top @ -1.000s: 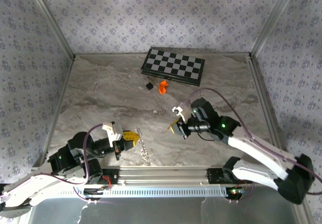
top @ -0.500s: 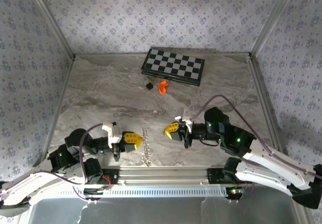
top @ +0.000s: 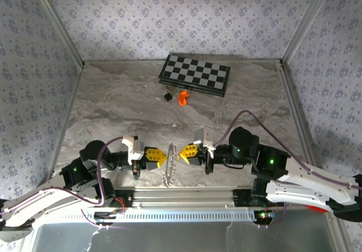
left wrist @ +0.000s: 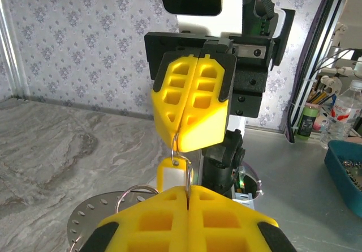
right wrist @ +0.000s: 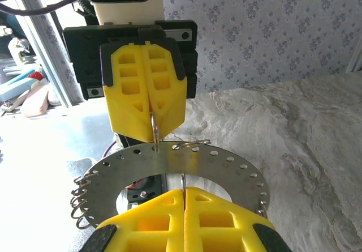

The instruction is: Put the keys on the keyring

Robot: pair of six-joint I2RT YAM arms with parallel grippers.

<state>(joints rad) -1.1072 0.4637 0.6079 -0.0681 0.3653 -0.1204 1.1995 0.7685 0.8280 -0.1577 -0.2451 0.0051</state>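
Left gripper [top: 161, 157] is pinched tight on the keyring [top: 169, 166], holding it on edge over the near part of the tabletop [top: 124, 105]. Just right of it the keys [left wrist: 169, 175], one small yellow tag, hang from the clamped tips of the right gripper [top: 182, 153], which faces the left one.

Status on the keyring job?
Left end effector shut on keyring, held upright. Right end effector shut on small metal ring, tip to tip. Chessboard far back, no obstruction.
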